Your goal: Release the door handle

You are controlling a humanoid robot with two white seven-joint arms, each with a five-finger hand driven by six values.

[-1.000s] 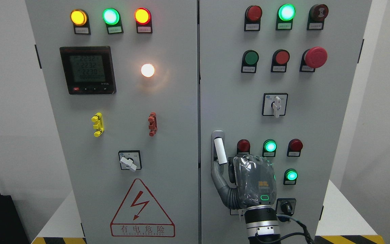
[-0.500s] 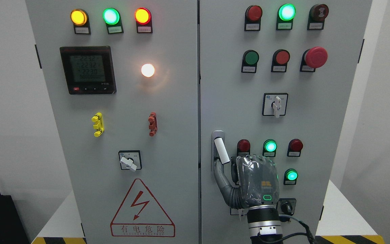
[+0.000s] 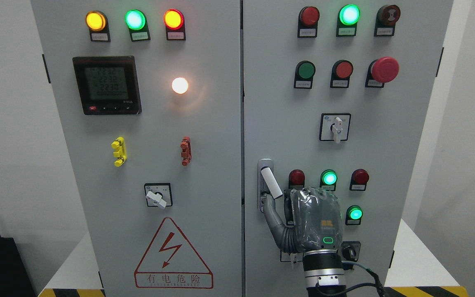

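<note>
The door handle (image 3: 270,180) is a white lever on a silver backplate, at the left edge of the cabinet's right door (image 3: 278,103). It tilts, with its lower end swung out to the right. My right hand (image 3: 282,199), grey and wrapped in clear film, rises from the bottom edge just right of the handle. Its thumb (image 3: 273,218) reaches up under the lever's lower end, and its curled fingers (image 3: 309,193) close in from the right, so the hand grips the lever's tip. The palm side is hidden. My left arm does not show.
Around the hand sit red and green pilot lamps (image 3: 329,178), a green lamp (image 3: 355,213) and a black knob (image 3: 348,250). A rotary switch (image 3: 335,128) and a red mushroom button (image 3: 384,69) are higher up. The left door (image 3: 155,123) carries a meter (image 3: 106,85) and a warning triangle (image 3: 172,255).
My right hand has shifted slightly to the right, and the lever's lower end has swung right with it, so the handle tilts more.
</note>
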